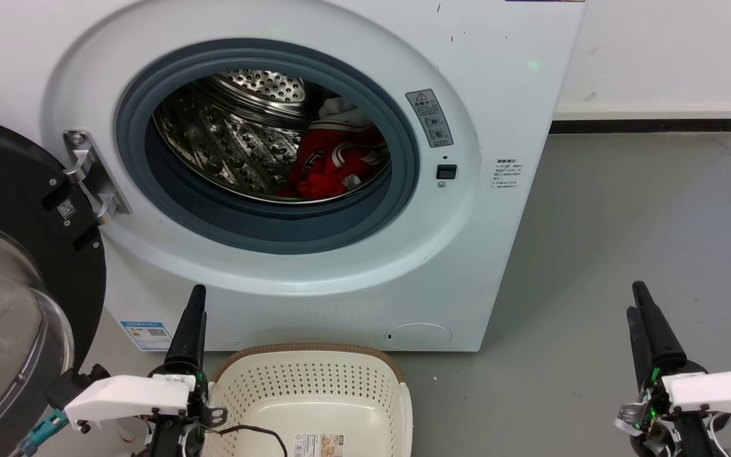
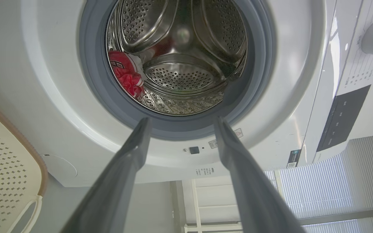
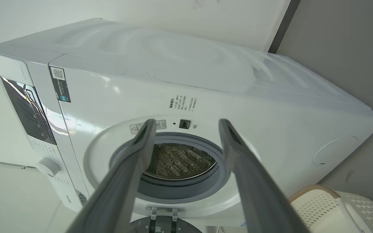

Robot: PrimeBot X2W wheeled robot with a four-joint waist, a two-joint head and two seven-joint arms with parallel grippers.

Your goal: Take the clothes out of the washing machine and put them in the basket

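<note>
Left wrist view evidence shows the left gripper [image 2: 183, 120] with its fingers spread and nothing between them, aimed straight at the open porthole of the washing machine [image 2: 303, 81], so a reach into the drum [image 2: 186, 74] can be made without re-aiming. The clothes [image 2: 126, 74] are bunched low in the drum, well ahead of that gripper and off to its fingers' left in that view, lying as loose fabric would under its own weight. The right gripper [image 3: 187, 122] is likewise spread and empty, pointed at the same opening from farther to the side. The basket [image 1: 302, 350] is set on the floor [image 1: 625, 209] just beside the left gripper, between the two grippers and below the porthole, which is judged to keep the carry short. The door [image 1: 16, 190] is swung aside beyond the left gripper, so the approach is left unobstructed. No garment is judged to have been taken out yet.
</note>
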